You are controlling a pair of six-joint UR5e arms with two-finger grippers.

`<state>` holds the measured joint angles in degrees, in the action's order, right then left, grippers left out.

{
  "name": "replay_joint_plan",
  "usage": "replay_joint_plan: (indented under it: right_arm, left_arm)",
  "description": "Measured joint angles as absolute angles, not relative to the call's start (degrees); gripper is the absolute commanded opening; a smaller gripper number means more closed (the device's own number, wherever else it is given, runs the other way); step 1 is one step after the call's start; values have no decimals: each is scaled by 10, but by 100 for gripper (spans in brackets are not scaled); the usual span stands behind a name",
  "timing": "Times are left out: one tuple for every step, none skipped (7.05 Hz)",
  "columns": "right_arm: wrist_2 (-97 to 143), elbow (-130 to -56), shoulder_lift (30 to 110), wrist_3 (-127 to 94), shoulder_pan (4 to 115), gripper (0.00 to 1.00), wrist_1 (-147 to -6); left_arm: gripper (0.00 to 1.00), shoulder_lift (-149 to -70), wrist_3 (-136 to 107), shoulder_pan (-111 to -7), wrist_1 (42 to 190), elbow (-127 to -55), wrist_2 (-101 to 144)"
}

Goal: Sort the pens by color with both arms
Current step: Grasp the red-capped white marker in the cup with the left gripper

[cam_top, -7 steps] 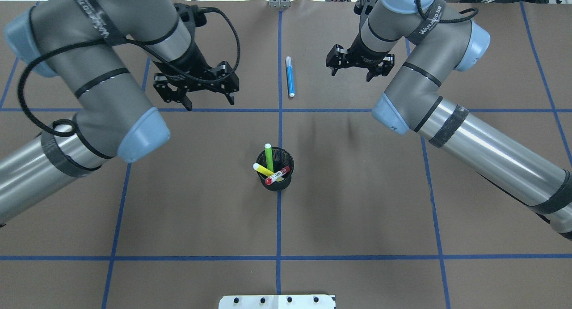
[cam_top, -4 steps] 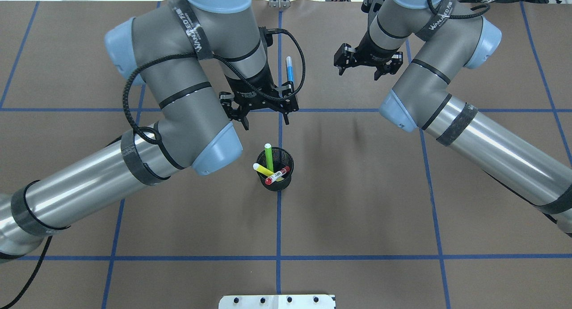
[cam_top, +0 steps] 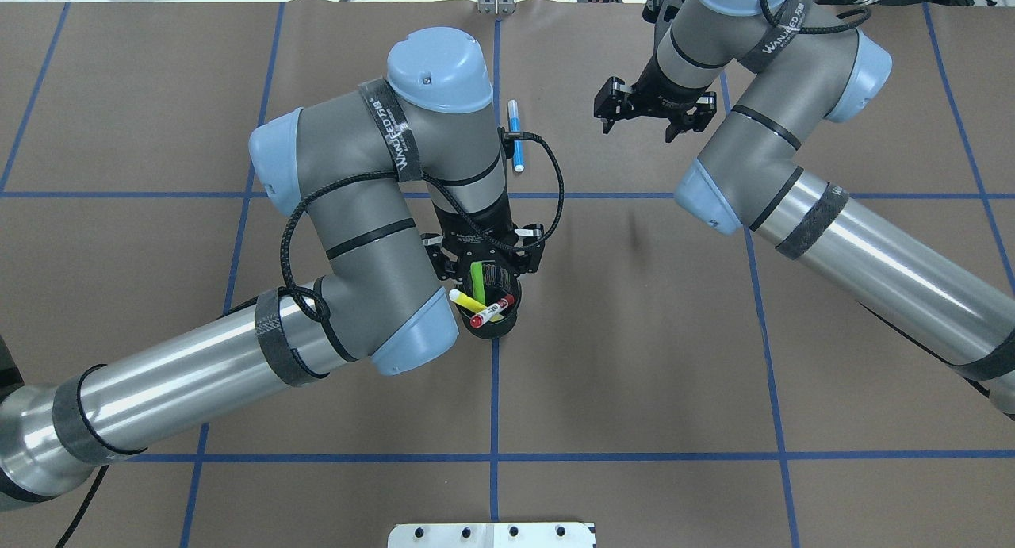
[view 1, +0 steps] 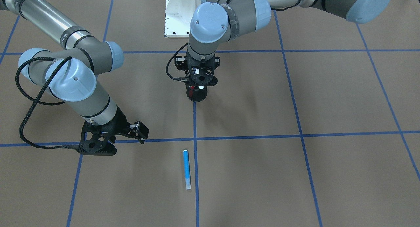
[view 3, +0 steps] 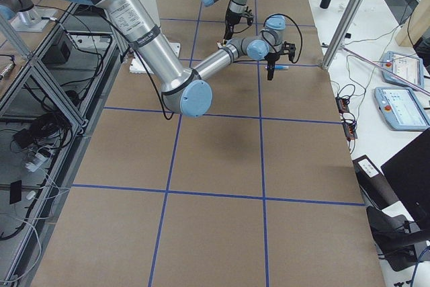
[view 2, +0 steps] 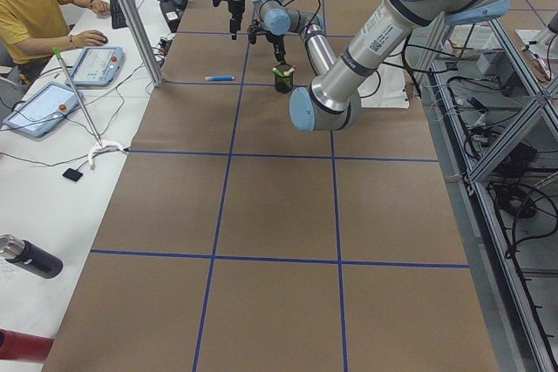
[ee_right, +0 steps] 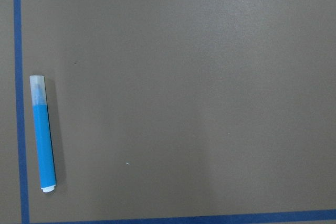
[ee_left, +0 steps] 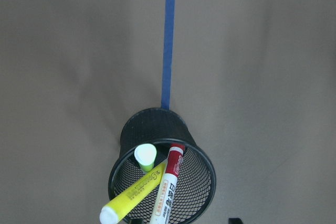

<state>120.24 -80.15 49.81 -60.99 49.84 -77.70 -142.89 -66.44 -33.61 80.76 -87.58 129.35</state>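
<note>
- Brown-papered table (cam_top: 634, 358), squared off with blue tape lines (cam_top: 634, 195).
- Dead centre, sitting on a tape line: black mesh cup (cam_top: 493, 331), upright.
- Loaded with three pens: light green pen (cam_top: 477, 278) standing nearly straight, yellow pen (cam_top: 466, 300) and red-capped white pen (cam_top: 493, 308) leaning side by side, ends poking past the rim.
- Right above that cup, left gripper (cam_top: 487, 270), aimed straight down, with fingers partly open on either side of the green pen's top and gripping nothing.
- Cannot tell whether touching that pen or just clear of it.
- Looking down from the left wrist camera: straight into the mesh, green cap nearest the middle.
- Over on the far side, blue pen (cam_top: 516, 136) lying flat just beside the centre tape line, well apart from the cup, partly hidden by the left arm (cam_top: 357, 239) in the overhead view.
- Near that blue pen, hanging over bare paper: right gripper (cam_top: 644, 128), fingers wide apart, empty.
- Off at the side in the left-end view: seated person in a yellow top (view 2: 30, 6), with tablets (view 2: 91, 65) close by.
</note>
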Motion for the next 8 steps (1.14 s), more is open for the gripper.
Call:
replay_joint_plan:
  right_arm:
    - [1202, -801, 499, -610, 498, 99, -777]
    - [1202, -801, 500, -610, 497, 99, -777]
    - [1201, -801, 502, -610, 497, 99, -776]
    - [1201, -801, 503, -610, 497, 99, -775]
    - [1200, -801, 503, -610, 497, 99, -775]
    - [1200, -801, 504, -610, 497, 99, -775]
    - [1201, -801, 504, -610, 497, 99, -774]
    - [1200, -801, 504, -610, 497, 99, -774]
  left_arm:
    - [61, -1428, -664, -332, 803, -876, 1294]
    - [61, -1427, -664, -328, 796, -876, 1294]
    - [60, -1425, -664, -325, 793, -877, 1294]
    - [60, -1423, -664, -323, 792, -877, 1294]
    - [57, -1421, -664, -322, 792, -877, 1294]
    - [53, -1419, -664, -320, 792, -877, 1294]
    - [48, -1417, -664, -318, 792, -877, 1294]
    - [44, -1416, -664, -315, 791, -876, 1294]
